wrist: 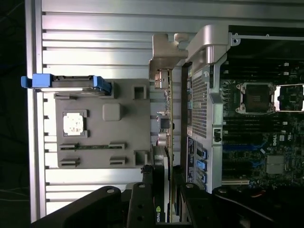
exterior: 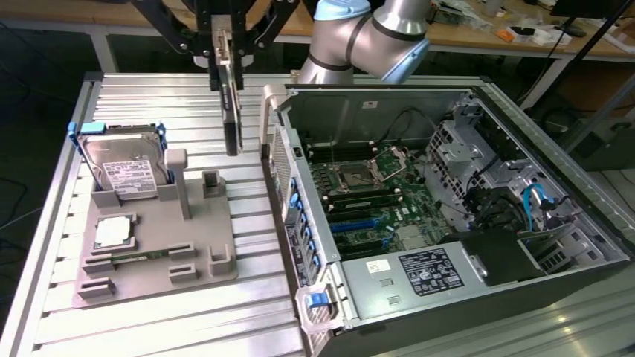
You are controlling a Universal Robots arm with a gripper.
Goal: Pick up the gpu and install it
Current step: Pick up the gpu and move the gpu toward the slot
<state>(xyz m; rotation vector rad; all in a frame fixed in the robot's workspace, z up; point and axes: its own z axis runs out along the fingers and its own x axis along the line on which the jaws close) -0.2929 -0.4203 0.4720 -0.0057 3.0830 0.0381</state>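
Observation:
The gpu (exterior: 230, 111) hangs on edge in the air, a thin dark card with a silvery bracket at one end. My gripper (exterior: 224, 53) is shut on its upper part. The card sits above the ribbed table, between the grey fixture plate (exterior: 198, 245) and the open computer case (exterior: 417, 193). In the wrist view the gpu (wrist: 165, 118) appears edge-on, running away from my gripper (wrist: 164, 183) to its metal bracket (wrist: 167, 50), just beside the case's rear wall (wrist: 202, 95). The black fingers (wrist: 141, 199) press it from both sides.
On the fixture plate stand a hard drive in a blue frame (exterior: 124, 167) and a small square processor chip (exterior: 114, 230). The case lies open with its motherboard (exterior: 372, 201), empty processor socket (exterior: 355, 176) and blue expansion slots (exterior: 359, 223) exposed. Ribbed aluminium table (exterior: 149, 327) surrounds the plate.

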